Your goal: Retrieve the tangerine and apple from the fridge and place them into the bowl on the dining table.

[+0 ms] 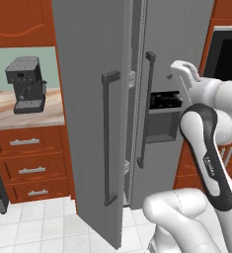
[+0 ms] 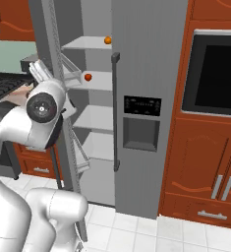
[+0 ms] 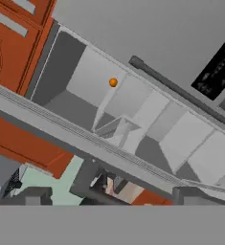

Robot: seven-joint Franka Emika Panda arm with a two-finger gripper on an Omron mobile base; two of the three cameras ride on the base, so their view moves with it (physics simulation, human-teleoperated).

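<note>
Two fruits sit inside the fridge (image 2: pixel 146 98), whose left door (image 1: pixel 90 99) stands swung open while the right door with the dark dispenser panel (image 2: pixel 142 106) is shut. You can see the tangerine (image 2: pixel 107 40) near the front edge of the upper white shelf (image 2: pixel 85 43), and the apple (image 2: pixel 88 77) set back from the front edge of the shelf below it. In the hand view the tangerine (image 3: pixel 113 83) lies on a pale shelf, well apart from the finger tips (image 3: pixel 37 195). Your arm rises from the base, bends at a dark elbow and reaches up toward the open compartment, with the hand rolled so the hand view sees the fridge tilted. The gripper (image 3: pixel 111 197) is spread wide and grasps nothing. A coffee machine (image 1: pixel 26 84) stands on the counter (image 1: pixel 23 116) left of the fridge.
</note>
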